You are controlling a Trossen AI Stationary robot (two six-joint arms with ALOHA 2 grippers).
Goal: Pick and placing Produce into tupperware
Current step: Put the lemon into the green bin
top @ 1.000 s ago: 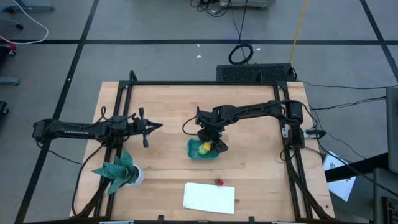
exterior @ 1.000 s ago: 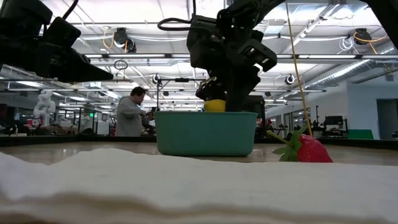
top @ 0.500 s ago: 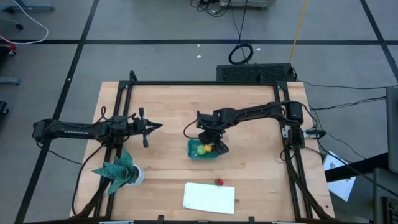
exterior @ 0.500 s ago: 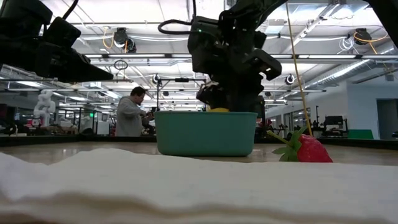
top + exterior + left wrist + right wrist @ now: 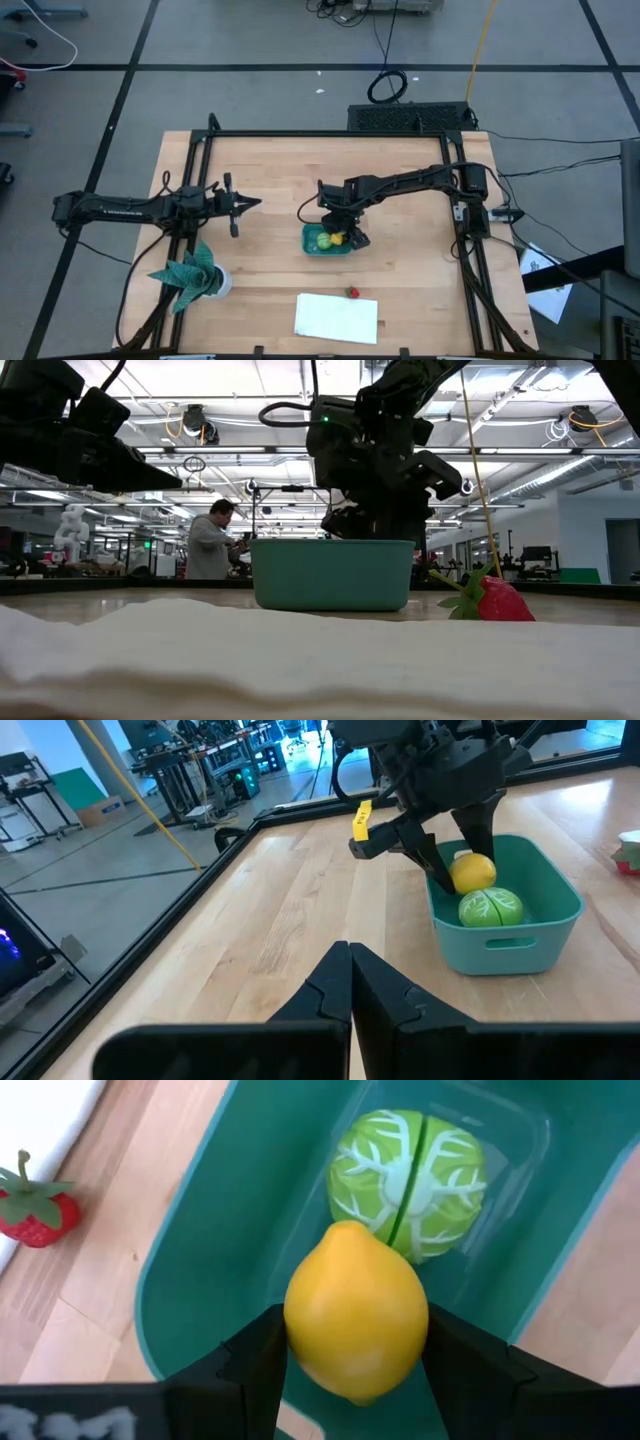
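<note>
The right gripper (image 5: 356,1370) pinches a yellow oval toy lemon (image 5: 357,1312) inside the shallow teal plastic container (image 5: 327,241), apparently touching the green round cabbage piece (image 5: 408,1180). A small red strawberry (image 5: 352,293) lies outside; the left gripper (image 5: 252,204) hangs pressed together, well apart.

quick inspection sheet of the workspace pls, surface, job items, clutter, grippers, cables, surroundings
surface: wood table, black frame around it
job's things: lemon and cabbage inside the teal tub; strawberry on the table outside it, beside the white cloth
clutter: teal plant in a white pot, near the left arm
grippers: right gripper down in the tub, fingers closed around the lemon; left gripper shut, waiting over the table's left side
cables: coiled black cable on the floor behind the table
surroundings: a person stands far off
</note>
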